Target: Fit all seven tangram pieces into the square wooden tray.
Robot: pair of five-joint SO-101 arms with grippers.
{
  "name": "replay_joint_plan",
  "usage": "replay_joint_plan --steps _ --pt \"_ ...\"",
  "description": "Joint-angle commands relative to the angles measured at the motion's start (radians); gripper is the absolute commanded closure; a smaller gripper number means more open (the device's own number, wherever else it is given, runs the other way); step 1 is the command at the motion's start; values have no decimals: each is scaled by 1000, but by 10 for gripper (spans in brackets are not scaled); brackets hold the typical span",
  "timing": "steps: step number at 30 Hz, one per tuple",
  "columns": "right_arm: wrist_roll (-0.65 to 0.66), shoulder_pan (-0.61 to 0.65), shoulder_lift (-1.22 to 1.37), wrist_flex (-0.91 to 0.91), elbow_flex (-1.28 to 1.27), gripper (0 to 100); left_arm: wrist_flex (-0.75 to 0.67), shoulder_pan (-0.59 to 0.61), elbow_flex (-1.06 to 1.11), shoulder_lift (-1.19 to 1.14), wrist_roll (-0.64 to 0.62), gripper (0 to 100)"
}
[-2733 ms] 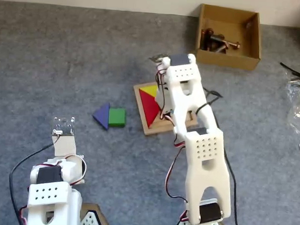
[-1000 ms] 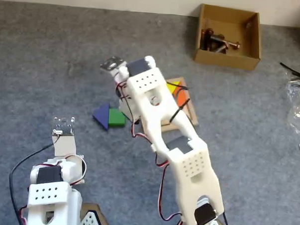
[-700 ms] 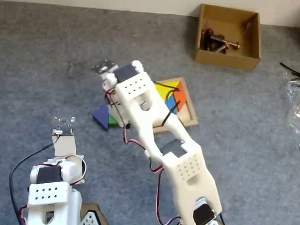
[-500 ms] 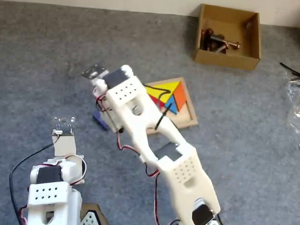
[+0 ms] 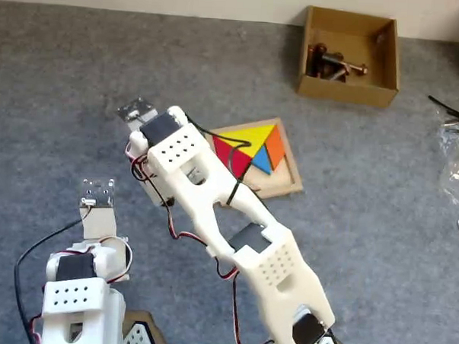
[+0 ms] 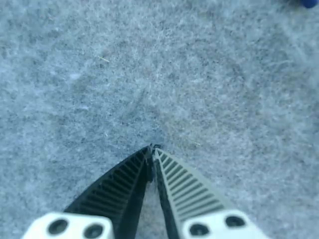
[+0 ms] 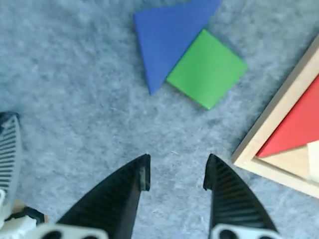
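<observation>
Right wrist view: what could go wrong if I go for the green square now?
The green square lies flush against the blue triangle, so the open right hand may push or drag the triangle along. The rim of the wooden tray is close by; a finger could catch it and shift the tray.

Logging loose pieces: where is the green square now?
In the right wrist view, the green square lies on the carpet against the blue triangle, outside the wooden tray, ahead of the right gripper.

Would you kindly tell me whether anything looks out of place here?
Yes: the blue triangle and the green square lie touching each other on the carpet beside the wooden tray, not inside it. Nothing looks spilled or damaged.
</observation>
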State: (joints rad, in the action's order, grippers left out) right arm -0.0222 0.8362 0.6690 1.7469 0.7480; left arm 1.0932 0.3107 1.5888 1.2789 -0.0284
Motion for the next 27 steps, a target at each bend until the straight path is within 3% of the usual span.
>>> replay_joint_plan --steps 1,9,13,18,27 --pt "-12 -4 -65 -31 87 821 14 22 -1 4 -8 995" --pt "-23 -21 -64 -173 48 821 14 22 -1 4 -8 995" --pt "-181 -15 -54 -252 38 821 14 22 -1 4 -8 995" --pt "-250 -13 27 -263 31 821 14 22 -1 4 -8 995" --pt "-259 -28 107 -263 35 821 14 22 -1 4 -8 995"
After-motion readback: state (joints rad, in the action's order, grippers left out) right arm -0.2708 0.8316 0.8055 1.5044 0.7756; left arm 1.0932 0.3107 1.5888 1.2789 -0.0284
